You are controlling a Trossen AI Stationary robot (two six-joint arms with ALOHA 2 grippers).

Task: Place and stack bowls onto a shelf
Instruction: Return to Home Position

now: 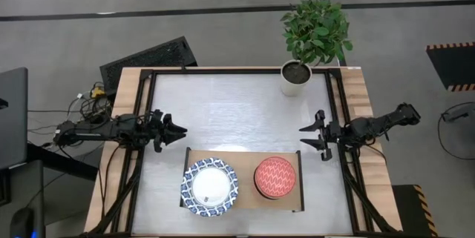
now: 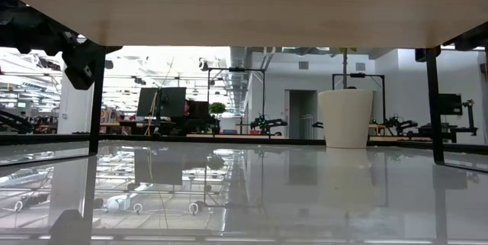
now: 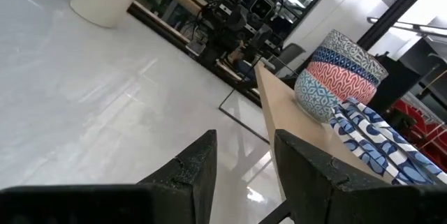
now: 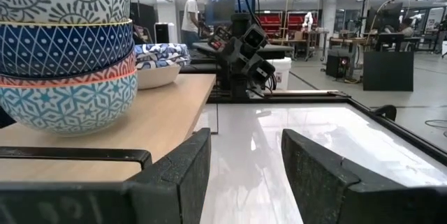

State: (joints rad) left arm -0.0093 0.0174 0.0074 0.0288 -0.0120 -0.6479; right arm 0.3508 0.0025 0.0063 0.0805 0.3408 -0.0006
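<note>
The light-wood shelf (image 1: 243, 193) stands at the table's near edge. On its left part sit large blue-and-white bowls (image 1: 210, 187), nested. On its right part is a stack of smaller patterned bowls (image 1: 276, 177) with a pink-red inside on top; from the side (image 4: 66, 49) the stack shows grey, dark blue, red and teal walls. My left gripper (image 1: 174, 130) hovers level at the table's left side, open (image 3: 244, 144), holding nothing. At the right side my right gripper (image 1: 312, 138) also stands open (image 4: 244, 140) and holds nothing. Both point toward the table's middle.
A white plant pot (image 1: 295, 77) with a green plant stands at the far edge, right of the middle. Black frame rails run along the table's left and right sides. The white tabletop (image 1: 237, 112) lies between the grippers. A person (image 4: 190, 15) stands far off in the room.
</note>
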